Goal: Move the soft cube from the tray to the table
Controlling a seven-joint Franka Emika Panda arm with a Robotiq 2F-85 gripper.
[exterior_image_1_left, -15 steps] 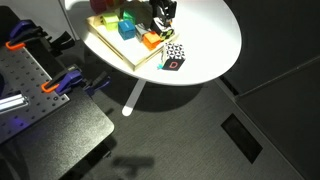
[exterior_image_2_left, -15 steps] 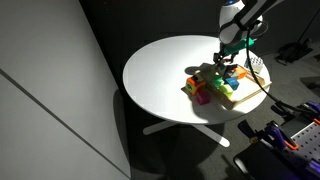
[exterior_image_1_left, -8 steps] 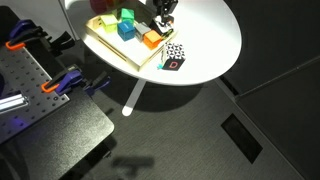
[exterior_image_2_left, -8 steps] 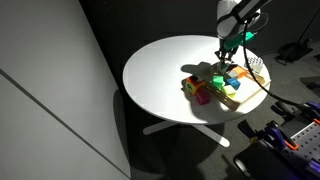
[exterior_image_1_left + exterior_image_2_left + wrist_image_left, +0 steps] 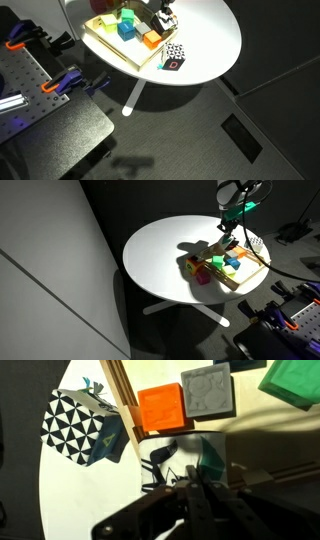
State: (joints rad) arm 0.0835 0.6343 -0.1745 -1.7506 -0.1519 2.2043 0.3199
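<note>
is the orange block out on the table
No, the orange block lies inside the tray, next to a grey block.

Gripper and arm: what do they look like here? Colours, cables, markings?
The gripper is black and blocky. In the wrist view it shows only as a near-black silhouette. The arm above it is white with rounded links, and there is a teal-green tint near the wrist. Cables and markings are too small to make out.

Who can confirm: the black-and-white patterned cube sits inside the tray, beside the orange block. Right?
Not inside. The black-and-white patterned cube sits on the table, just outside the rim of the tray, beside the orange block, which is in the tray. The wrist view shows it.
</note>
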